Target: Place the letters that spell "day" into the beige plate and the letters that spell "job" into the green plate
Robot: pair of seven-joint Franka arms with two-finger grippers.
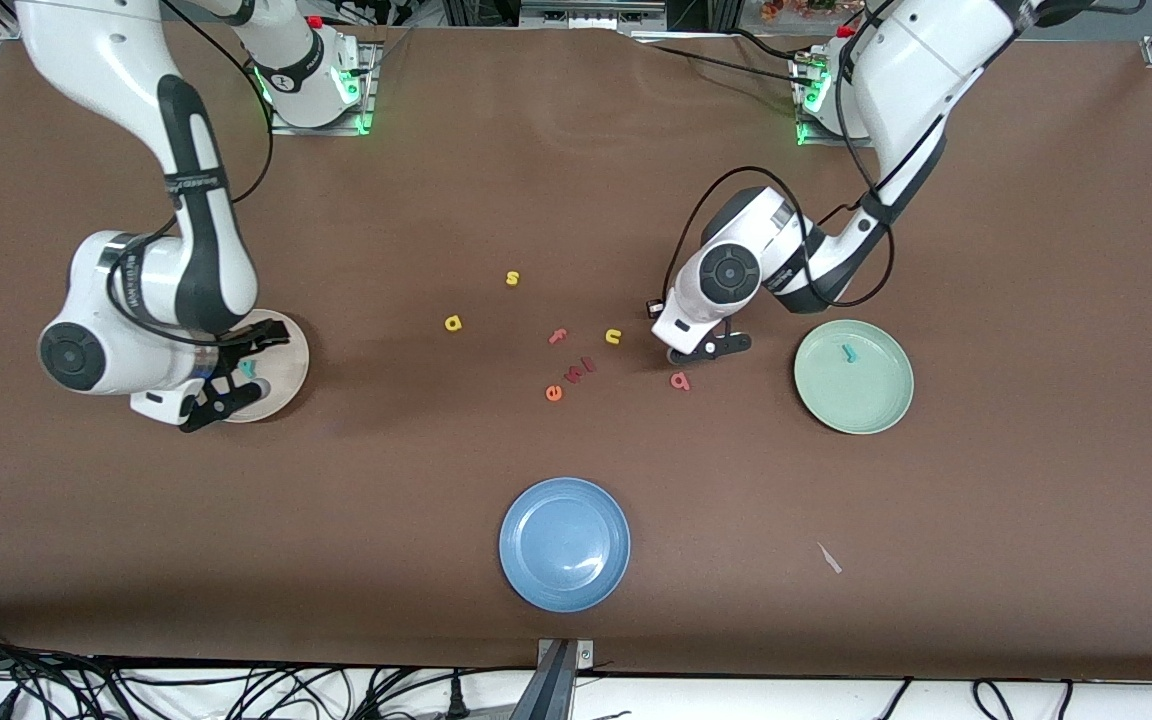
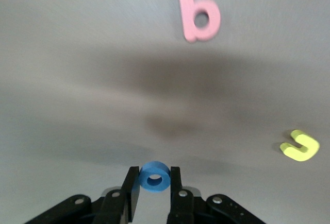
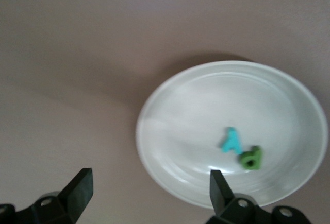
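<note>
1. While you watch the front view, note that the left gripper point(image 1: 706, 350) hangs low over the table point(image 1: 576, 180) among the loose letters, with the pink b point(image 1: 679, 380) just beside it and the yellow u point(image 1: 613, 336) near. The green plate point(image 1: 881, 400) at the left arm's end of the table holds the teal j point(image 1: 848, 352). The right gripper point(image 1: 226, 385) sits over the beige plate point(image 1: 291, 345) at the right arm's end. The yellow a point(image 1: 453, 323) lies on the table mid-way, with s point(image 1: 512, 278), f point(image 1: 558, 336) and e point(image 1: 553, 393) scattered near it. The blue plate point(image 1: 536, 560) is nearest the camera. The table cover is plain brown; cables trail along its front edge.

2. From the left wrist view, you can see the fingers point(image 2: 133, 190) clamped on the blue o point(image 2: 154, 177), lifted clear of the table, with b and u lying below. I judge the step in hand as carrying o. Your next move calls for a swing over the green plate and a release inside its rim.

3. From the right wrist view, the fingers point(image 3: 80, 187) stand wide apart and empty above the beige plate, where the teal y point(image 3: 231, 140) and green d point(image 3: 251, 157) lie touching each other. That drop looks done. You would next send this arm for a; b waits for the left arm.
</note>
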